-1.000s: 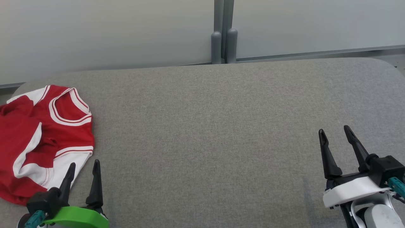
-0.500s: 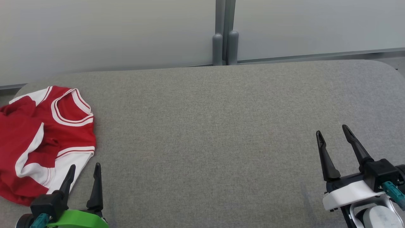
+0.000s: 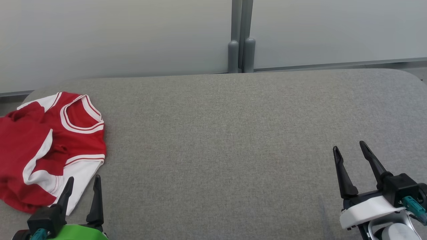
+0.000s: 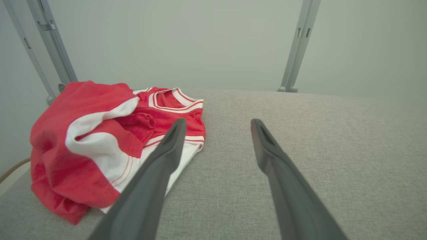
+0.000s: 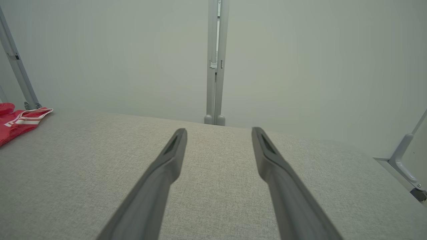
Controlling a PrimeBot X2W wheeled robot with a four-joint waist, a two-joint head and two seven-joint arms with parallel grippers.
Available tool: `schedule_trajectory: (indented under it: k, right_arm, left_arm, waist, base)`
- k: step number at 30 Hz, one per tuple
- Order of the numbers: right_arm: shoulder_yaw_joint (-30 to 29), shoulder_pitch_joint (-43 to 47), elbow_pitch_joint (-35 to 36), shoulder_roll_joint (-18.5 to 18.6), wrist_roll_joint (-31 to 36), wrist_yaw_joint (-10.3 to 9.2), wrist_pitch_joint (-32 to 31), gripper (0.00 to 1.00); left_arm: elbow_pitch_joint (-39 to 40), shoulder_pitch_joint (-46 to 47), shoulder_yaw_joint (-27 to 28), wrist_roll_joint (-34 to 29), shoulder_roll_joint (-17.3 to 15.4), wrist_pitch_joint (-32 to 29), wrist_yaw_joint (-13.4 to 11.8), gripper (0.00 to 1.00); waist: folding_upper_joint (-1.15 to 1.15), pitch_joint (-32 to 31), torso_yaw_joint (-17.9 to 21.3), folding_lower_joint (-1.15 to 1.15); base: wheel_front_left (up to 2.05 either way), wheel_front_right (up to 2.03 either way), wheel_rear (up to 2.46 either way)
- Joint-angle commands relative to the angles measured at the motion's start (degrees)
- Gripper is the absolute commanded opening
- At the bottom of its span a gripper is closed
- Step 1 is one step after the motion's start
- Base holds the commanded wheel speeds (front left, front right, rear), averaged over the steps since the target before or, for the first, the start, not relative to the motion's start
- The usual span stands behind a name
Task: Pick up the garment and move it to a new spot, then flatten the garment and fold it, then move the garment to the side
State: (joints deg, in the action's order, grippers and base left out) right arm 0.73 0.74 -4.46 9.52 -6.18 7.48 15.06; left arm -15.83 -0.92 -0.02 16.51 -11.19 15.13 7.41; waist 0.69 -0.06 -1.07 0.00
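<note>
Crumpled shirt (image 3: pixel 50 146) at left edge of table (image 3: pixel 217 133), just beside my wide-open left gripper (image 3: pixel 84 177); right gripper (image 3: pixel 348 145) likewise wide, open table between.

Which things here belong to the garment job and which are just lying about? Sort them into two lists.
Job: red and white garment, crumpled at the left end of the grey table; left gripper, open, at its near edge; right gripper, open.
Just there: grey posts; pale wall panels.
</note>
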Motion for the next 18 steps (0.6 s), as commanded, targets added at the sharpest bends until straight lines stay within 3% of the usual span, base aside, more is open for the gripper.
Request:
schedule_trajectory:
  k: [1, 12, 18]
  right_arm:
    - [0.06, 0.73, -0.56, 0.17, -0.38, 0.03, 0.21, 1.0]
    - [0.86, 0.69, -3.16, 0.43, -1.43, 0.03, 0.22, 1.0]
    - [3.04, 0.03, -2.72, 0.61, -1.32, 0.03, 0.22, 1.0]
  left_arm:
    - [-0.12, -0.95, 0.13, 0.2, -0.05, 0.06, 0.15, 1.0]
    - [0.27, -0.86, 0.89, 0.4, -0.11, 0.06, 0.08, 1.0]
    - [0.36, -1.08, 2.55, 0.22, 0.43, 0.05, 0.08, 1.0]
  waist:
    - [-0.69, -0.21, -0.23, 0.0]
    - [-0.69, -0.19, -1.9, 0.0]
    - [-0.69, 0.21, -6.55, 0.0]
  base:
    - [0.0, 0.0, 0.0]
    - [0.0, 0.0, 0.0]
    - [0.0, 0.0, 0.0]
